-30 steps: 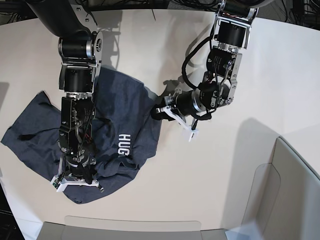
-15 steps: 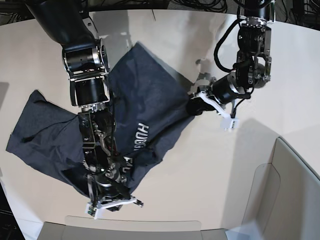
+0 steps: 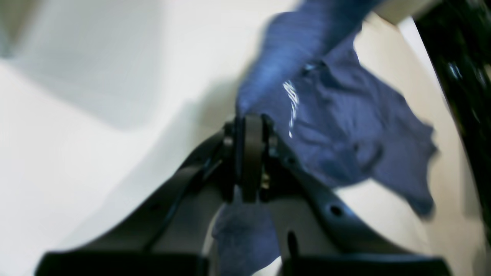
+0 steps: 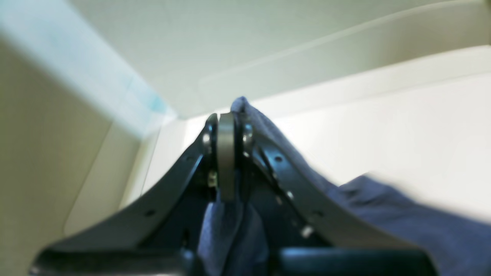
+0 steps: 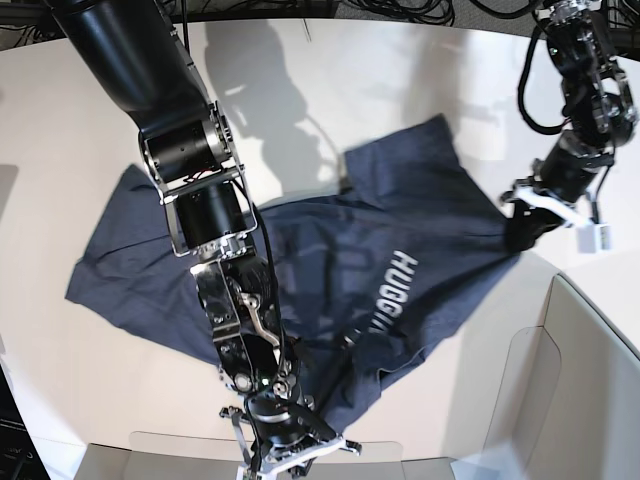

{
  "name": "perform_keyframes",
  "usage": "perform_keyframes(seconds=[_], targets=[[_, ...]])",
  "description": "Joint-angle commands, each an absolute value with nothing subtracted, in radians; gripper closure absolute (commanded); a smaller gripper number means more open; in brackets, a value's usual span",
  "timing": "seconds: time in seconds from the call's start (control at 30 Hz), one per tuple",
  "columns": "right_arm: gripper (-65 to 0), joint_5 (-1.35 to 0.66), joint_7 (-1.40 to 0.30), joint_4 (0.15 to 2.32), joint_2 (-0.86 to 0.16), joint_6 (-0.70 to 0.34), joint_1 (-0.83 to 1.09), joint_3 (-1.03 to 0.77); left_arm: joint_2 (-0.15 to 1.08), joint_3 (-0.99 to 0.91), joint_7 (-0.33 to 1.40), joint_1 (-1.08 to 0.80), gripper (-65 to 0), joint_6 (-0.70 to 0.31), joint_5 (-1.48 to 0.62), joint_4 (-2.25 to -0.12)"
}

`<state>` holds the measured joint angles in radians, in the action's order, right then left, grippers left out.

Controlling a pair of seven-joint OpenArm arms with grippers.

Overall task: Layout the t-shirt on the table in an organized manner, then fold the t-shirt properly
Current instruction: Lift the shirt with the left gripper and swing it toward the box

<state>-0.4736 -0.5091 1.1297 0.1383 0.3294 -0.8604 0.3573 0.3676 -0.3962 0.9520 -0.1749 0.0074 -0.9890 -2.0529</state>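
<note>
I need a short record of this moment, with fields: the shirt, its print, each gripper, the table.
shirt: t-shirt stretched between both grippers, not flat, wrinkled
print: white lettering facing up
left gripper: left gripper shut on the shirt's edge
right gripper: right gripper shut on the shirt's edge, near the table's front edge
table: table off-white, under the shirt

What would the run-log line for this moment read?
phase: spreading | t-shirt: stretched between both arms, lettering up | left gripper: shut on t-shirt | right gripper: shut on t-shirt | table

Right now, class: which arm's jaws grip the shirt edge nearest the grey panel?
The right gripper, low in the base view, pinching the t-shirt hem; the left gripper holds farther away.
</note>
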Motion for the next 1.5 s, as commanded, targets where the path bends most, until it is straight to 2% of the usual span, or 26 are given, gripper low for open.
perform_keyframes(seconds=[0.0, 0.17, 0.4, 0.53, 0.6, 0.67, 0.77, 0.9, 1.1, 1.3, 1.47], targets=[[0.0, -0.472, -0.472, 1.158, 0.157, 0.311, -0.935, 0.369, 0.394, -0.463, 0.928, -0.16, 0.0, -0.001, -1.021, -2.071], [0.0, -0.472, -0.472, 1.245, 0.157, 0.311, -1.004, 0.371, 0.498, -0.705, 0.918, -0.156, 0.0, -0.002, -1.181, -2.069], [0.0, -0.472, -0.39, 1.448, 0.157, 0.311, -1.027, 0.371, 0.696, -0.897, 0.851, -0.093, 0.0, -0.01, -1.34, -2.072], [0.0, -0.472, -0.433, 1.523, 0.157, 0.311, -0.935, 0.374, 0.78, -1.046, 0.82, -0.091, 0.0, -0.139, -1.484, -2.074], [0.0, -0.473, -0.443, 1.557, 0.157, 0.309, -0.845, 0.374, 0.796, -1.138, 0.823, -0.102, 0.0, -0.18, -1.484, -2.074], [0.0, -0.489, -0.443, 1.598, 0.157, 0.309, -0.743, 0.375, 0.797, -1.193, 0.829, -0.117, 0.0, -0.239, -1.484, -2.074], [0.0, -0.567, -0.443, 1.65, 0.082, 0.309, -0.576, 0.4, 0.779, -1.248, 0.908, -0.248, 0.0, -0.331, -1.484, -2.074], [0.0, -0.651, -0.443, 1.735, -0.035, 0.309, -0.39, 0.41, 0.659, -1.257, 1.024, -0.321, 0.0, -0.429, -1.484, -2.074], [0.0, -0.651, -0.443, 1.839, -0.127, 0.309, -0.259, 0.305, 0.535, -1.253, 1.122, -0.361, 0.0, -0.438, -1.484, -2.074], [0.0, -0.651, -0.444, 1.865, -0.189, 0.317, -0.228, 0.113, 0.521, -1.227, 1.13, -0.415, 0.0, -0.441, -1.484, -2.074], [0.0, -0.651, -0.444, 1.844, -0.208, 0.318, -0.242, 0.051, 0.522, -1.175, 1.148, -0.456, 0.0, -0.441, -1.484, -2.074]])
